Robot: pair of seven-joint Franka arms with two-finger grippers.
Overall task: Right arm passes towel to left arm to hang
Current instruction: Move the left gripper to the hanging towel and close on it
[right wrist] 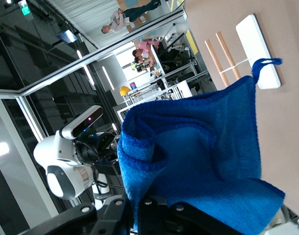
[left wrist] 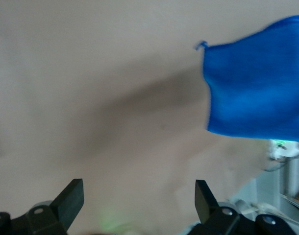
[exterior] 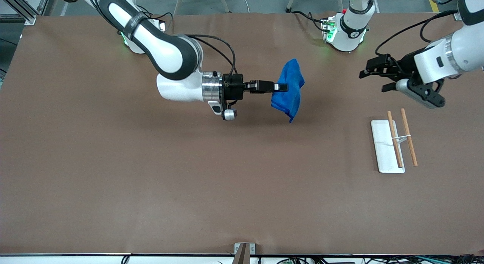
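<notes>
Blue towel hangs from horizontal right claw; left claw spread.

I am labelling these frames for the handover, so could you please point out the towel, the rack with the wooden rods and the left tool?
towel [exterior: 289, 92]: front view, middle of the hanging cloth.
rack [exterior: 382, 143]: front view, bare white base.
left tool [exterior: 374, 79]: front view, between its open fingertips.

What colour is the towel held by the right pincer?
Bright blue: the towel is plain, with no pattern, and shows best in the right wrist view.
</notes>
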